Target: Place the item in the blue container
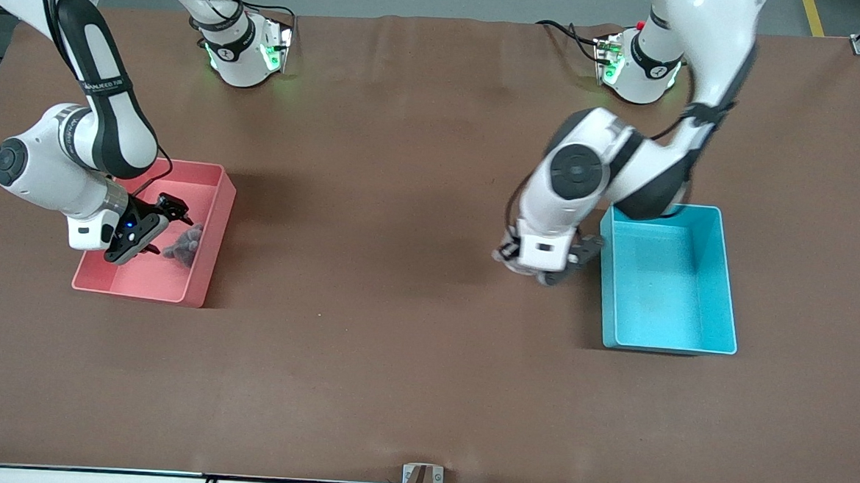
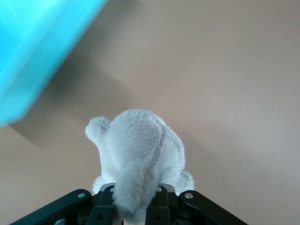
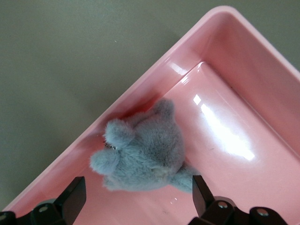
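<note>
The blue container [image 1: 667, 347] stands toward the left arm's end of the table with nothing showing in it. My left gripper [image 1: 555, 266] hangs over the bare table just beside the container's wall, on the side toward the right arm. It is shut on a white fluffy plush toy [image 2: 138, 154], and the left gripper [image 2: 136, 206] pinches the toy at its upper end. A corner of the blue container [image 2: 33, 51] shows close by. My right gripper [image 1: 157, 231] is open inside the pink bin [image 1: 205, 252], its fingers either side of a grey plush toy [image 3: 145, 152] without touching it.
The pink bin [image 3: 234, 108] sits toward the right arm's end of the table, with the grey plush toy [image 1: 185, 245] against its wall. Brown table covering spreads between the two bins. A small bracket [image 1: 422, 477] is at the table's near edge.
</note>
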`<state>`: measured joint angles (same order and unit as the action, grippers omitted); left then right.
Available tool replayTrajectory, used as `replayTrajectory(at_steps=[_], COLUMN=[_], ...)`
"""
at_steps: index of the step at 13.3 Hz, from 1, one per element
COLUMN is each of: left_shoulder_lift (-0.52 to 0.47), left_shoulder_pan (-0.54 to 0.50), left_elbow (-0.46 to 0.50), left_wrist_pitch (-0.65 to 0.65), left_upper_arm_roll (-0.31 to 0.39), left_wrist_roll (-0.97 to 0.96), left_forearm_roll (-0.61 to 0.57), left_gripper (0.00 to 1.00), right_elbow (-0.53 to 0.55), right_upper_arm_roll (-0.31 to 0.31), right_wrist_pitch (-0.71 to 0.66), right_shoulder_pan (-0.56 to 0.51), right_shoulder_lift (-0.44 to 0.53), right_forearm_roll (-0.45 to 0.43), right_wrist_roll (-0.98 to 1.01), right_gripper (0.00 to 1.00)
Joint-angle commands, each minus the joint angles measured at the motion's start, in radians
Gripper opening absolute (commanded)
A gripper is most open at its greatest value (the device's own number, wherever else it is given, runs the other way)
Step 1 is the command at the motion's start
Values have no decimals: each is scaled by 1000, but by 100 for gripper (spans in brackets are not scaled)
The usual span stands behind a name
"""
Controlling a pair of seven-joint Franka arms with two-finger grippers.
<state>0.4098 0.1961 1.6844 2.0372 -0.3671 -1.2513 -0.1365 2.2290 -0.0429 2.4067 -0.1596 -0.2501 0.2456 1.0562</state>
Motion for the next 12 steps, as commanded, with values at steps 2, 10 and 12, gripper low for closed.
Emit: replayTrajectory(at_steps=[2,10,12], left_shoulder_lift=[-71,-16,-6], left_shoulder_pan=[-211,-498,-500], left_elbow=[21,69,63], left_wrist_pitch=[-57,-84,-84], left_upper_arm_roll=[-6,-6,-4], left_wrist_roll=[347,747,744], left_forearm_roll=[-17,-15,-14], left_gripper=[0,26,77], right_elbow=[40,46,46], right_upper_arm_roll=[-18,-18,-20], right_wrist_pitch=[86,179,190], right_shoulder_pan=[-23,-2,0], right_shoulder_lift=[-23,-64,-77], right_forearm_roll=[46,159,161], right_wrist_roll=[30,25,25], right_gripper=[100,100,100])
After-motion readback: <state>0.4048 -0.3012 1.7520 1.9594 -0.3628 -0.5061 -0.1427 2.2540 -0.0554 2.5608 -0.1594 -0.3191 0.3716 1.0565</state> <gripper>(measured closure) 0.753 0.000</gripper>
